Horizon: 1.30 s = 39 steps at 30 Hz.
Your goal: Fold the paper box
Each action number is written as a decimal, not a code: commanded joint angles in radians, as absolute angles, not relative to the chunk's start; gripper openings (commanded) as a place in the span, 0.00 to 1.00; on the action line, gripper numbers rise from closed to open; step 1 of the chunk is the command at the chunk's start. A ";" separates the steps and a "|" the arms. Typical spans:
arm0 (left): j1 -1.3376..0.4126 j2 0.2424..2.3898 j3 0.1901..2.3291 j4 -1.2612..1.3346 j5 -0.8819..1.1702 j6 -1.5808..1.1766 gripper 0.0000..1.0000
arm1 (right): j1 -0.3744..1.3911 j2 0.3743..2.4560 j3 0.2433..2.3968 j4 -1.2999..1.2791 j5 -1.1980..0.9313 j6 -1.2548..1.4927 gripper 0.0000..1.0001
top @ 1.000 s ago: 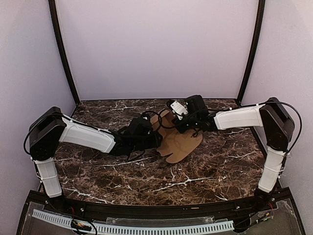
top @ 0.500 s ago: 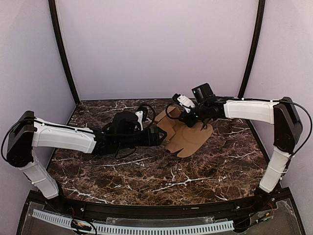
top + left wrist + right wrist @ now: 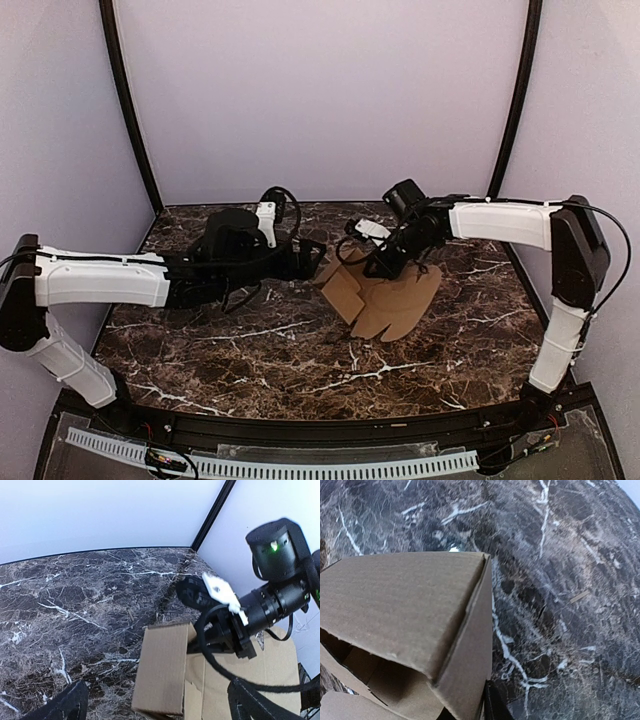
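Paper box (image 3: 395,300) between right fingers (image 3: 492,707) (pinched)

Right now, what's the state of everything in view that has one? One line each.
paper box: partly folded; left end raised into a corner, rounded tabs held up off the table, not closed.
left gripper: open, jaws wide, nothing held, close to the box's raised left end.
right gripper: shut on the paper box, at its raised part.
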<state>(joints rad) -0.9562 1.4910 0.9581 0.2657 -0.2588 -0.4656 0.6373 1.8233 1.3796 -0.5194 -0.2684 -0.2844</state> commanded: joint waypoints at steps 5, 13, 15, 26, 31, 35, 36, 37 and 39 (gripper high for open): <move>-0.886 1.589 0.946 0.277 0.051 -0.529 0.99 | 0.679 1.866 1.424 -0.816 -0.312 -0.429 0.13; -0.817 1.706 0.828 0.465 0.228 -0.759 0.89 | 0.723 1.925 1.503 -1.106 -0.199 -0.549 0.13; -0.804 1.727 0.809 0.495 0.247 -0.783 0.88 | 0.742 1.953 1.524 -1.176 -0.169 -0.565 0.13; -0.777 1.732 0.798 0.436 0.235 -0.765 0.88 | 0.822 2.055 1.509 -1.092 0.184 -0.487 0.19; -0.776 1.733 0.802 0.434 0.230 -0.762 0.88 | 0.847 2.048 1.514 -1.045 0.245 -0.434 0.20; -0.776 1.735 0.806 0.433 0.236 -0.756 0.88 | 0.844 2.005 1.499 -1.016 0.190 -0.430 0.24; -0.776 1.736 0.807 0.434 0.239 -0.755 0.88 | 0.839 1.993 1.501 -1.016 0.150 -0.432 0.25; -0.775 1.737 0.808 0.435 0.240 -0.752 0.88 | 0.834 1.985 1.506 -1.017 0.115 -0.432 0.27; -0.775 1.739 0.810 0.436 0.245 -0.748 0.88 | 0.817 1.969 1.530 -1.025 0.038 -0.433 0.31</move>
<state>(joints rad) -0.7822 1.7531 0.8143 0.4419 0.2283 -0.7631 0.8360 2.0262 1.5028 -1.0557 0.1535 -0.4469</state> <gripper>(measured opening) 0.877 0.283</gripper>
